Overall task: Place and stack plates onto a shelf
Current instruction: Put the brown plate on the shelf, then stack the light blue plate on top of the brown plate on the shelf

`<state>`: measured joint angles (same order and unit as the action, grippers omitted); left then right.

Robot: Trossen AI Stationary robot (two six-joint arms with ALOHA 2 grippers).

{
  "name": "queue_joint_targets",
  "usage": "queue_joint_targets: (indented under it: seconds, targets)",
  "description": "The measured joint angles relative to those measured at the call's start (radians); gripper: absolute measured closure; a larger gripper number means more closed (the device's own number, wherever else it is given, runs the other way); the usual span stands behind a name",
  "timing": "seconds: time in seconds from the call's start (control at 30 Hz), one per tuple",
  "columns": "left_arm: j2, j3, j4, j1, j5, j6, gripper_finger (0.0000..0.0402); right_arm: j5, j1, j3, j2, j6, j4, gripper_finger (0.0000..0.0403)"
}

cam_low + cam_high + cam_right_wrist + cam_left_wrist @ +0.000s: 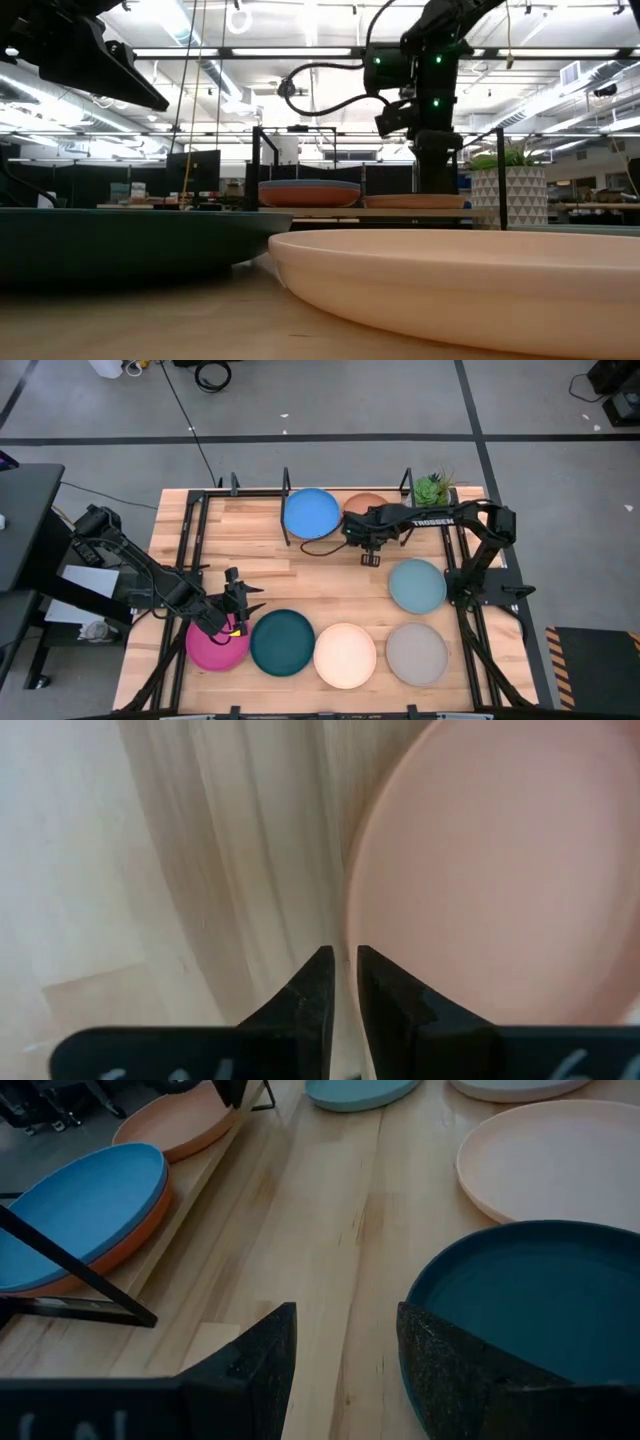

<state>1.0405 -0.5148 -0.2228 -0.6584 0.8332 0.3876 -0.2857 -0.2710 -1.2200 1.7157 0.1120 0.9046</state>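
Right hand (340, 982) slightly parted, straddling tan plate (490, 870) rim.

Right gripper (341, 982) slightly parted; left gripper (345, 1355) partly open

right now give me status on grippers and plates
Right gripper at tan plate rim on shelf, fingers barely apart. Left gripper open over magenta plate. Nothing in the way.

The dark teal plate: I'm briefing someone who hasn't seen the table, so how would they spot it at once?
Start at the wooden table and go to its near edge, away from the shelf. Four plates lie in a row there; the dark teal plate is second from the left, between the magenta plate and the cream plate. It is the darkest plate.
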Motion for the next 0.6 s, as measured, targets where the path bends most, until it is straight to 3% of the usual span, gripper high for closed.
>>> queue_joint_targets:
  seconds: [0.13,0.37,0.6]
  targets:
    - [0.0,0.0,-0.034,0.018,0.002,-0.005,0.0221,-0.035,0.06,-0.024,-0.004,-0.043,0.043,0.0348]
    - [0.0,0.0,-0.169,0.086,0.062,0.065,0.0221,0.02,0.201,-0.025,-0.019,-0.143,0.079,0.0348]
    - [0.0,0.0,-0.17,0.107,0.062,0.073,0.0221,0.083,0.326,0.009,-0.02,-0.433,0.137,0.0342]
